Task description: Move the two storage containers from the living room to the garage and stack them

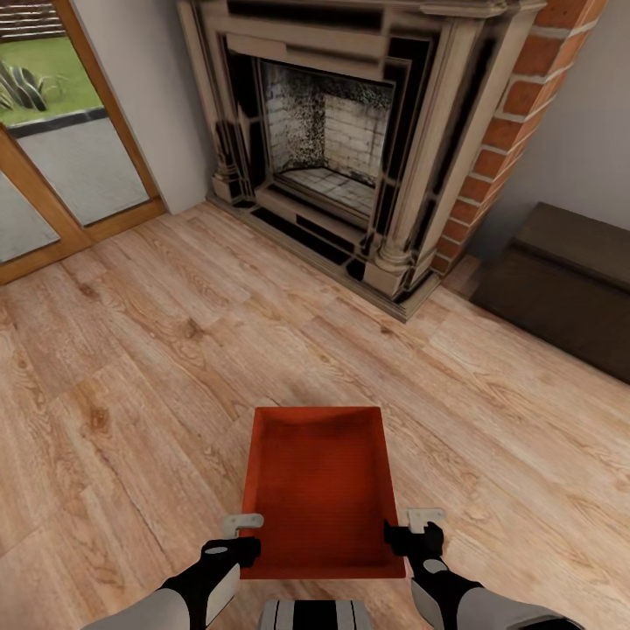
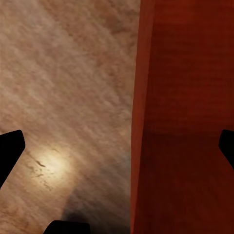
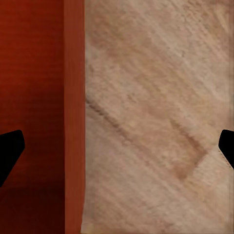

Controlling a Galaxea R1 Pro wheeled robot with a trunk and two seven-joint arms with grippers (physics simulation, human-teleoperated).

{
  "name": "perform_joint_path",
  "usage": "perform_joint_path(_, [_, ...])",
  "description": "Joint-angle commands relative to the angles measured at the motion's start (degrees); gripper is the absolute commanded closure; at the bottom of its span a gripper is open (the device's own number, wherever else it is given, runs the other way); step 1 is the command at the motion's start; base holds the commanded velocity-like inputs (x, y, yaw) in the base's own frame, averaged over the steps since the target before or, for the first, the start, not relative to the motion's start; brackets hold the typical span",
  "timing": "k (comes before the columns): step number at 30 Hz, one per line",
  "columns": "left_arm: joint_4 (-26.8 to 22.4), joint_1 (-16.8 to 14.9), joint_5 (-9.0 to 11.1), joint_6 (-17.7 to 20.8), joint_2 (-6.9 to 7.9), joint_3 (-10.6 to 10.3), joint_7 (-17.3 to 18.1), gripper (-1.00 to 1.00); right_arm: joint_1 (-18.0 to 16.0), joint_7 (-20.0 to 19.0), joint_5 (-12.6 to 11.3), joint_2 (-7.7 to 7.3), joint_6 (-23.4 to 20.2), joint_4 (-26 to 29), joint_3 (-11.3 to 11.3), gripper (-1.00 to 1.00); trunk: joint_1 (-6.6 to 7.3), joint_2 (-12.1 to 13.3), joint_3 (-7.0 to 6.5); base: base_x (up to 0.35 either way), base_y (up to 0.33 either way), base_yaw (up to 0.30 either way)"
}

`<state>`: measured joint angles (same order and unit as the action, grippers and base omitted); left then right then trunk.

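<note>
One orange-red storage container point(image 1: 321, 490) sits low in the head view, between the two arms, over the light wood-plank floor point(image 1: 131, 367) of the living room. A brick-flanked fireplace point(image 1: 350, 149) stands ahead, a glass door point(image 1: 61, 157) off to the left, and a dark low cabinet point(image 1: 569, 280) to the right.

The bin is open-topped, its mouth facing up. Its long axis runs straight away from the robot toward the fireplace, with the short near wall closest to the trunk.

The left gripper point(image 1: 241, 535) straddles the bin's left long wall near the close corner; the right gripper point(image 1: 411, 530) straddles the right long wall. In each wrist view the wall point(image 2: 142, 122) runs between widely spread dark fingertips point(image 3: 10, 148) that do not touch it — so both sets of fingers look released, not yet pinching anything. The bin rests on the planks and is not lifted.

Risks, as a judgement: both holds are near the close end, so a lift could let the far end droop and the thin walls slip out. Uneven closing — one side before the other — could skew the bin sideways. A weak pinch could drop it on the way to the garage.
</note>
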<state>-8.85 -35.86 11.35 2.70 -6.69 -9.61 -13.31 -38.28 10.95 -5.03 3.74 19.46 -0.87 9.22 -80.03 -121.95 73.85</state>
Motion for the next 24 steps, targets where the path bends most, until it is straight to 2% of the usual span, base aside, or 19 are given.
perform_joint_path(1, [-0.12,0.00,0.52,0.27,0.01,-0.50,-0.31,-1.00,-0.04,0.13,-0.51,0.01,0.23,-0.09,0.48,-1.00,0.01,-0.01,0.03,0.000,0.000,0.000])
perform_joint_path(11, [-0.12,0.00,0.52,0.28,-0.02,-0.50,-0.31,-1.00,-0.04,0.13,-1.93,0.27,0.18,-0.05,0.46,-1.00,0.01,-0.01,0.03,0.000,0.000,0.000])
perform_joint_path(24, [-0.12,0.00,0.52,0.28,-0.01,-0.50,-0.31,-1.00,-0.04,0.13,-2.09,0.47,0.21,-0.08,0.50,-1.00,0.01,-0.01,0.03,0.000,0.000,0.000])
